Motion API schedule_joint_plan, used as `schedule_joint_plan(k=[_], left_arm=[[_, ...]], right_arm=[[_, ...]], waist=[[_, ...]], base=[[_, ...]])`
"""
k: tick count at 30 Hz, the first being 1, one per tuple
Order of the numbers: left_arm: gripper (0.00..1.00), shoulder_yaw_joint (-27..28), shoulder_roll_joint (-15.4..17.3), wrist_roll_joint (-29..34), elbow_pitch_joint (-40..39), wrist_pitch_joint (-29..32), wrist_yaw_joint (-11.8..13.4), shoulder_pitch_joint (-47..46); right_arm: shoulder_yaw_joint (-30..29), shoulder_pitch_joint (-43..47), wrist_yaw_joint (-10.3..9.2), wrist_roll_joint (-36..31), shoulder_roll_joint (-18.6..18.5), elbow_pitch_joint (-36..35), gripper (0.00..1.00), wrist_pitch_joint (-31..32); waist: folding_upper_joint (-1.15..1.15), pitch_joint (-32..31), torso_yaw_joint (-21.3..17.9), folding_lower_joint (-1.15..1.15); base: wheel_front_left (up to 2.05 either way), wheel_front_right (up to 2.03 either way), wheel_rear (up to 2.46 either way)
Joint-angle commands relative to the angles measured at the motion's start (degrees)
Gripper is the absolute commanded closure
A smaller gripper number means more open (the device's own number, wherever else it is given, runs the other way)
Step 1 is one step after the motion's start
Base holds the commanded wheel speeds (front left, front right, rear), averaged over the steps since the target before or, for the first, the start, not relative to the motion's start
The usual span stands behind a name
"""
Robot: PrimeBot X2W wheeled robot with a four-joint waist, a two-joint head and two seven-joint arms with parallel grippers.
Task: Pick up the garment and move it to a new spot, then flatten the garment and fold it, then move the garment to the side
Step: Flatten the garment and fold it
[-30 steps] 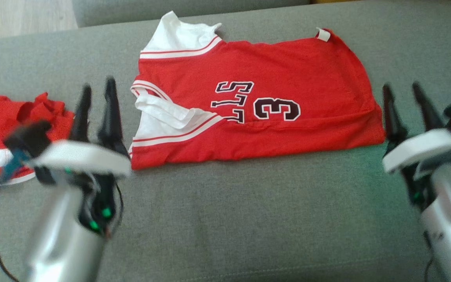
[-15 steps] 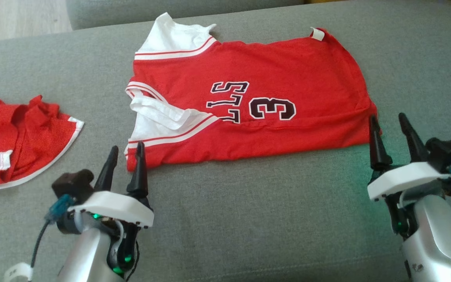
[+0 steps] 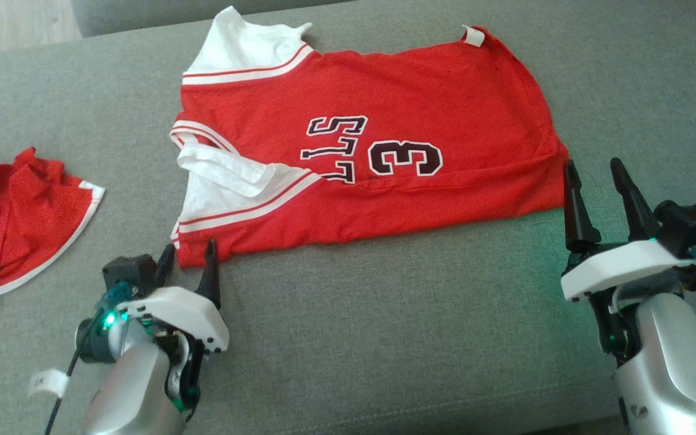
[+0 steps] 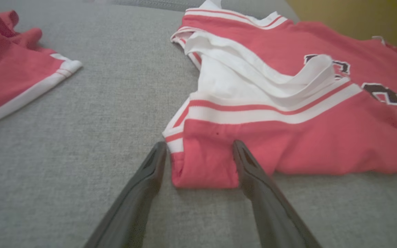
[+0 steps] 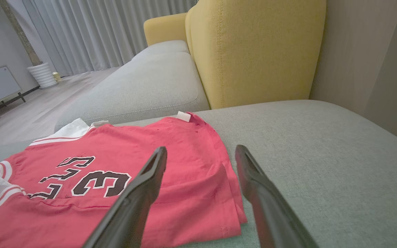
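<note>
One grey sofa [image 3: 384, 314], two red garments, two sets of jaws.
The folded number-3 jersey [image 3: 420, 103] lies flat, spanning from left jaws to right jaws, both spread wide and holding nothing; one near corner sits between the left jaws. A crumpled red garment [image 3: 16, 223] lies well left of them.

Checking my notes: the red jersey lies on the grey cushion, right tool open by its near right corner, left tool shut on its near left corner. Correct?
No: the left tool is open, not shut. The left wrist view shows its fingers spread either side of the near left corner of the jersey, pinching nothing. The rest stands: jersey on the grey cushion, right tool open.
</note>
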Motion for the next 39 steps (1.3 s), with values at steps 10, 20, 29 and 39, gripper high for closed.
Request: schedule_joint_plan(k=[10, 20, 29, 39], left_arm=[[1.0, -1.3, 2.2, 1.9, 4.8, 2.2, -1.4, -6.5], [1.0, -2.1, 1.2, 2.1, 0.2, -1.0, -2.1, -7.8], [1.0, -3.5, 0.7, 2.6, -5.6, -1.4, -2.4, -7.9], [1.0, -4.0, 1.8, 2.7, -7.2, -0.6, -1.7, -7.7]], right_arm=[[-2.0, -0.4, 0.12, -2.1, 0.5, -0.5, 0.0, 3.2], [-6.8, -6.3, 0.12, 2.9, 0.9, 8.6, 0.0, 12.4], [-7.4, -12.1, 0.12, 4.9, -3.7, 17.3, 0.0, 17.3], [-2.8, -15.6, 0.12, 10.2, -4.6, 22.2, 1.0, 21.5]], waist=[[0.0, 1.7, -0.6, 0.0], [0.0, 3.1, 2.3, 0.0], [0.0, 5.4, 5.1, 0.0], [0.0, 5.3, 5.0, 0.0]], base=[[0.0, 0.0, 0.0], [0.0, 0.0, 0.0], [0.0, 0.0, 0.0], [0.0, 0.0, 0.0]])
